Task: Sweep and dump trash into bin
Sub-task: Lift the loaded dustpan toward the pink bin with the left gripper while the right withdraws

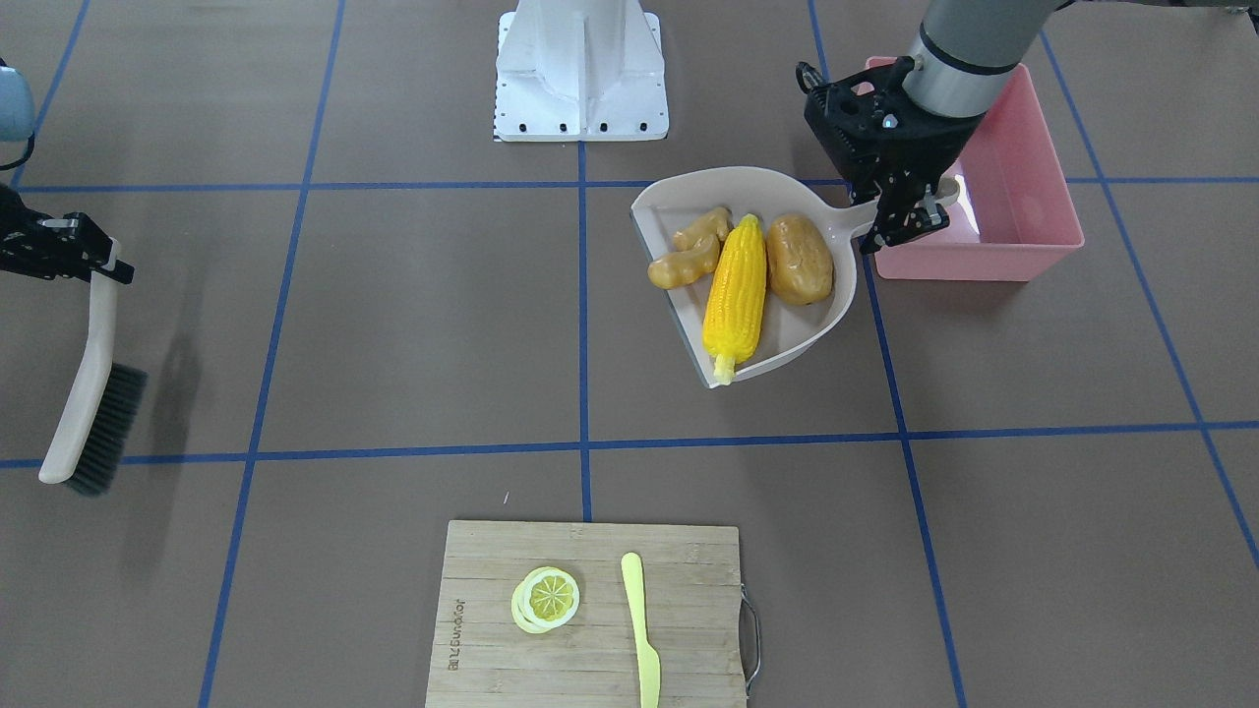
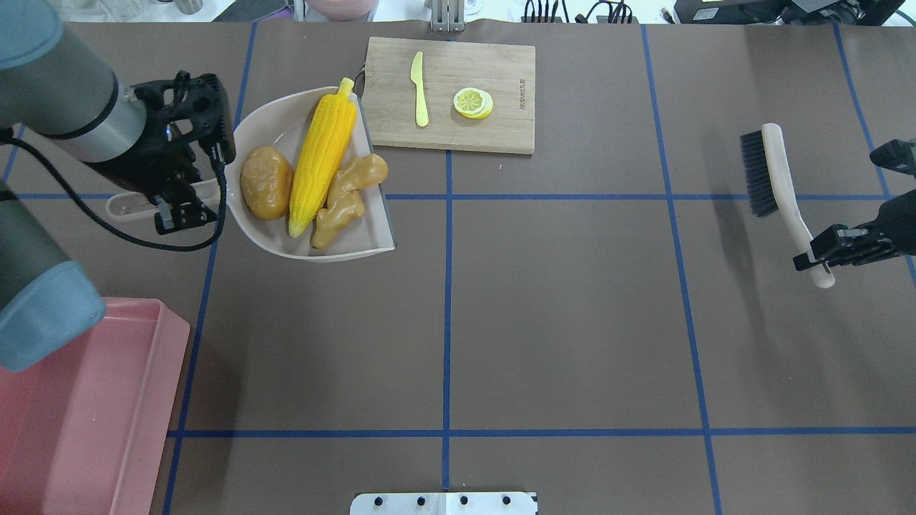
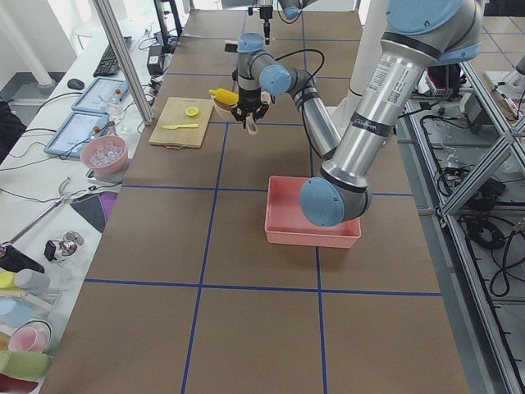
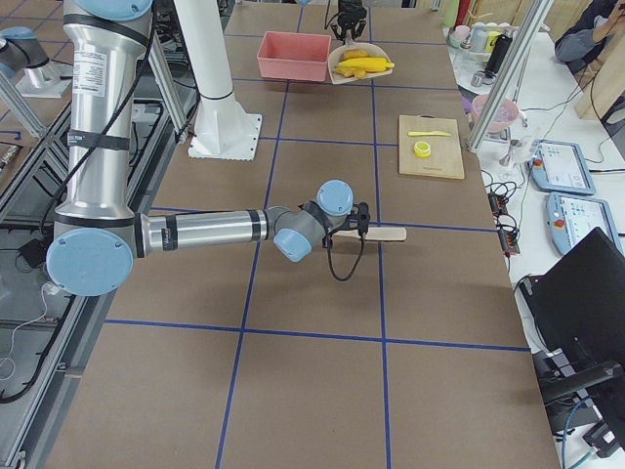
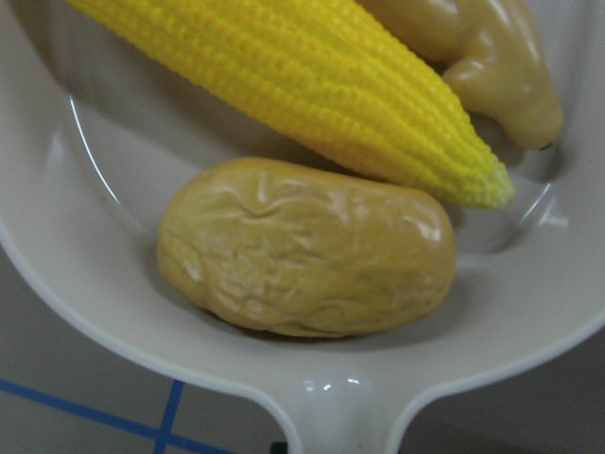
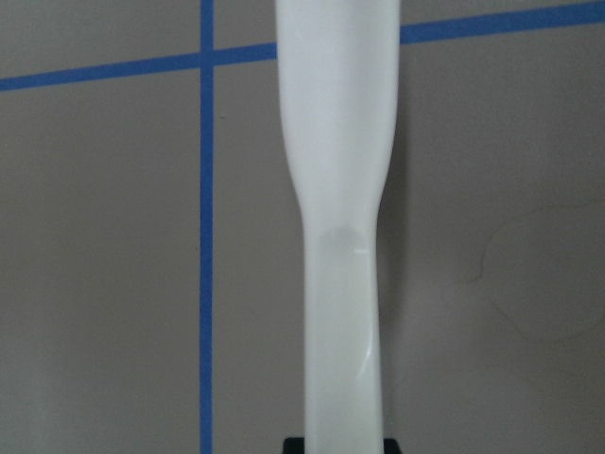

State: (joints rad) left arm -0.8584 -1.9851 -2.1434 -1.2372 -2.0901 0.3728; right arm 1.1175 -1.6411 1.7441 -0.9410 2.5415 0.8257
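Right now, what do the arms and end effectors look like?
Left arm and right arm: silver tubes, light-blue joint caps, printed labels. Left end effector and right end effector: black, angular, two-fingered. A black cable loops along each wrist.

The corn cob [image 1: 736,295] is bright yellow with rows of kernels, the potato [image 1: 799,260] brown, the ginger root [image 1: 689,251] tan. The dustpan [image 1: 787,339] is beige, the bin [image 1: 1023,197] pink. The bench [image 1: 413,315] is brown with a grid of blue lines. The brush [image 1: 90,364] has a beige handle and dark grey bristles. The cutting board [image 1: 590,639] is pale wood; the lemon slice [image 1: 546,598] and knife [image 1: 638,619] are yellow.
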